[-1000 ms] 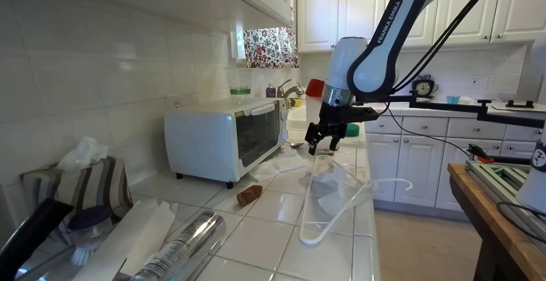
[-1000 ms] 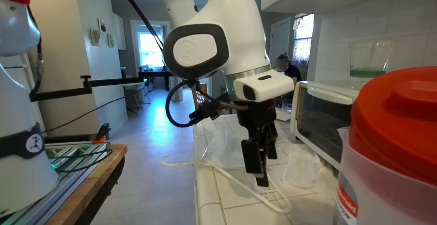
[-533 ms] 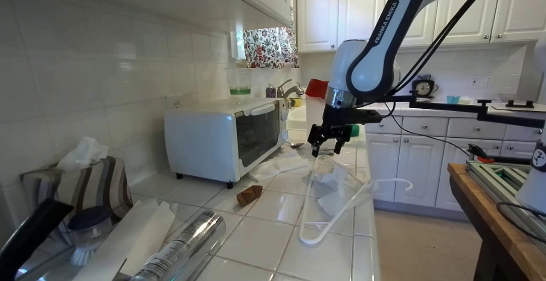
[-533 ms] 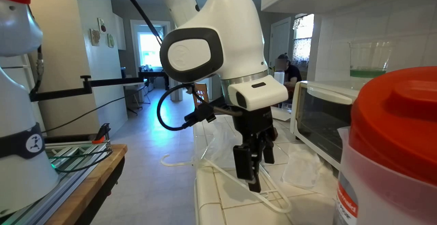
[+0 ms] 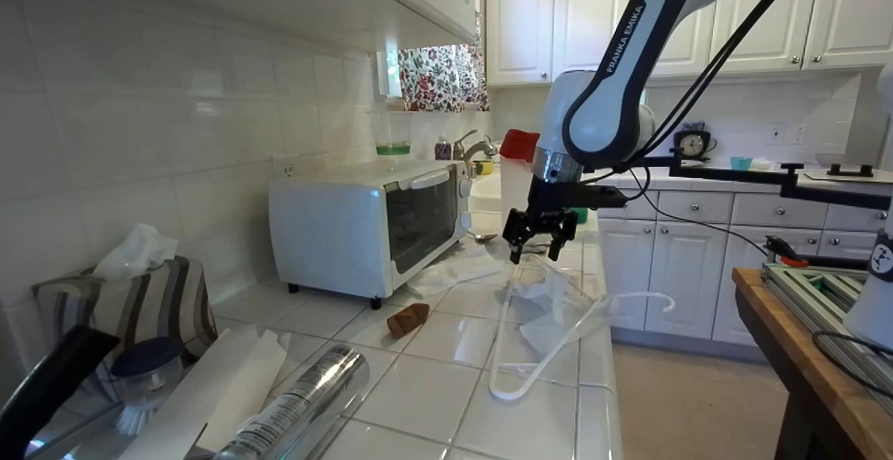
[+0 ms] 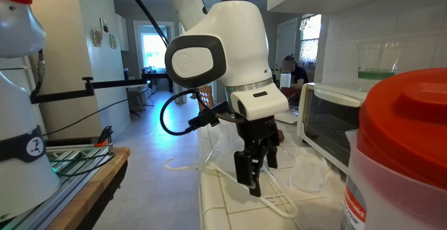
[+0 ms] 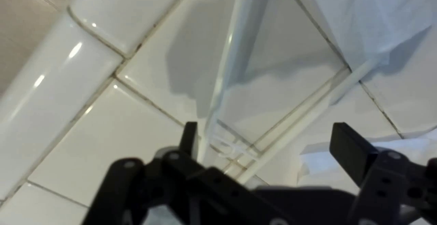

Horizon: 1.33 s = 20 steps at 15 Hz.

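In an exterior view the viewpoint sits low over the worktop point(image 5: 439, 387), looking lengthwise along it past the toaster oven point(image 5: 328, 230). In an exterior view the viewpoint faces roughly the opposite way from beyond the tool point(image 5: 536, 256), a red-lidded container point(image 6: 401, 146) close on its right. The wrist view looks steeply down from near, the worktop's long edge at upper left. All three share the hanger point(image 7: 223, 68) and part of the worktop

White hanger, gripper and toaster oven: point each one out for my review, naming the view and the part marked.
White hanger point(image 7: 297, 128): wrist view, on one of its long sides.
Gripper point(image 5: 535, 257): in an exterior view, midway between its parted fingertips.
Toaster oven point(image 5: 352, 236): in an exterior view, on its white side panel.
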Tool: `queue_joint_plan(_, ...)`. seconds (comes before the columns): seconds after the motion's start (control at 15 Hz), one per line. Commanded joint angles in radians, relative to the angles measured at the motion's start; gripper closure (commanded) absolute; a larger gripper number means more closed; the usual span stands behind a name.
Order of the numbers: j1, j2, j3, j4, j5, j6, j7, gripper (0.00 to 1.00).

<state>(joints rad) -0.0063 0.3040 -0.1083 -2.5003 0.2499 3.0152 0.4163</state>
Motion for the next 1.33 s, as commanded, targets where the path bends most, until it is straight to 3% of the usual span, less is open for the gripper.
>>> queue_joint_plan(0.0,-0.012,0.019,0.006,0.018,0.014,-0.028,-0.02,0.0)
queue_joint_plan(1.27,-0.034,0.094,-0.016,0.076,0.023,0.005,-0.011,0.0)
